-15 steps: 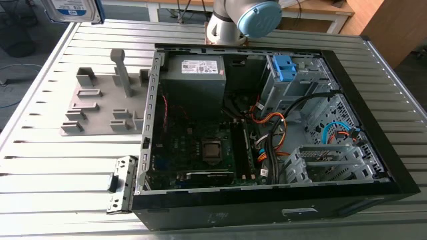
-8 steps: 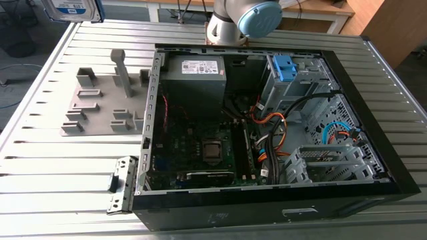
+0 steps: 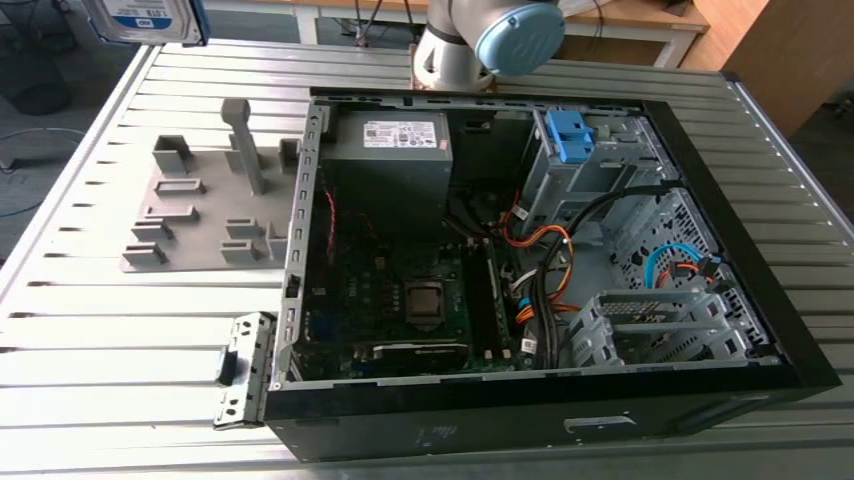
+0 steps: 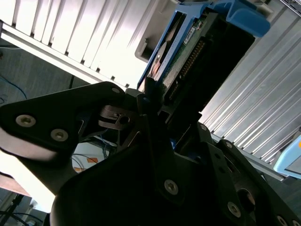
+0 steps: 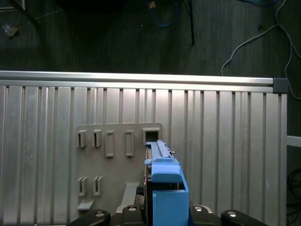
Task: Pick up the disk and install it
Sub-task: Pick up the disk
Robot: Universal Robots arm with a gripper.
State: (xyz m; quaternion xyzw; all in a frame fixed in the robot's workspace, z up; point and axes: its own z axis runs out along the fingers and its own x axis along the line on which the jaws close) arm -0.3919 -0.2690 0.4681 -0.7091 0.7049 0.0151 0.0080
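Exterior view: disk (image 3: pixel 144 18) aloft, computer case (image 3: pixel 507 425) off at four o'clock

Clamped tight in gripper (image 4: pixel 155 101) by near end (blue bracket (image 5: pixel 165 188) framing it), pointing lengthwise straight out from the grip. Hanging well above grey holder plate (image 5: pixel 117 141), clear of case.

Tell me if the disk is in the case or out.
Out. The hand grips the disk over the grey plate on the table, clear of the open case.

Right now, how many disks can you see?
1: the disk, at the exterior view's top left, held by the gripper. Others may be hidden in the case.
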